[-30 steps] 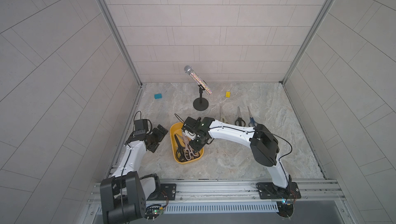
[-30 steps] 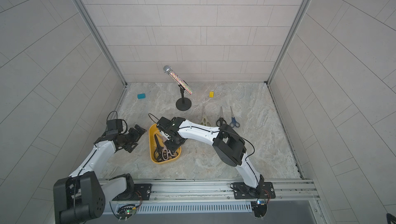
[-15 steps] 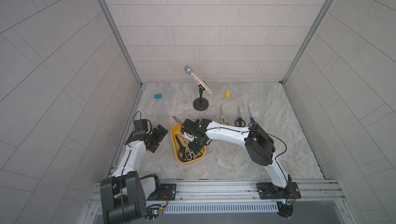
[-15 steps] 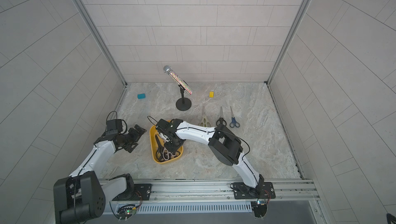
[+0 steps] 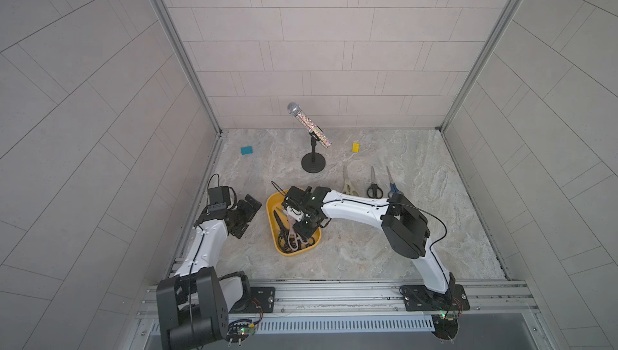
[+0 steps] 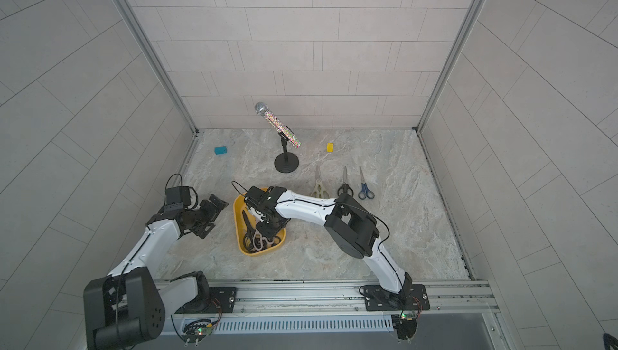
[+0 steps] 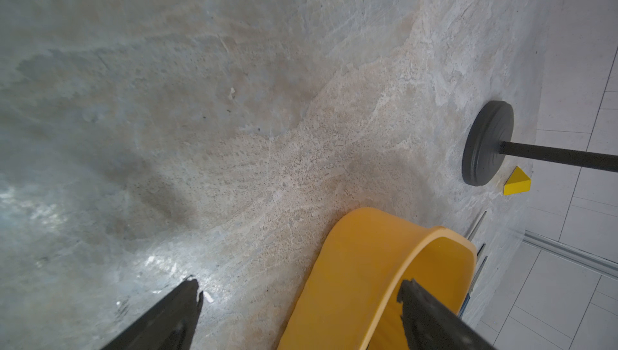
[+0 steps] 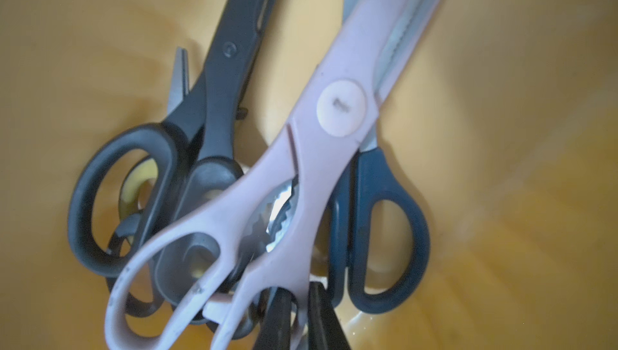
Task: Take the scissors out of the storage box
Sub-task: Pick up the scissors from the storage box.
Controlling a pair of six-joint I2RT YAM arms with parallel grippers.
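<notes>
**Right jaws closed in since a second ago, on pink scissors in storage box**

Change: the right arm [image 5: 354,209] has its elbow slightly nearer the storage box [image 5: 294,252] than before. Its jaws, then part-open, are now narrow. The box has shifted slightly to the right; the loose items outside it lie as they did.

Right jaws: down inside the box, with the black fingers [image 8: 277,318] pinching one handle loop of the pink scissors [image 8: 334,114].

Left jaws: spread wide, fingers [image 7: 174,315] holding nothing, just beside the box's left wall.

Box contents: pink pair on top. Beneath it are large black scissors [image 8: 227,64], dark-blue-handled scissors [image 8: 378,231], a smaller black pair [image 8: 127,197] and a yellow-lined handle [image 8: 137,177]. The full count cannot be told.

Out of the box, on the desk [image 6: 401,231] beyond its right side: cream scissors [image 6: 318,184], black-handled scissors [image 6: 344,181] and blue scissors [image 6: 363,182], lying side by side.

Beyond the box's far end: microphone stand [image 6: 286,165], blue block [image 6: 220,150] and yellow block [image 6: 330,147].
</notes>
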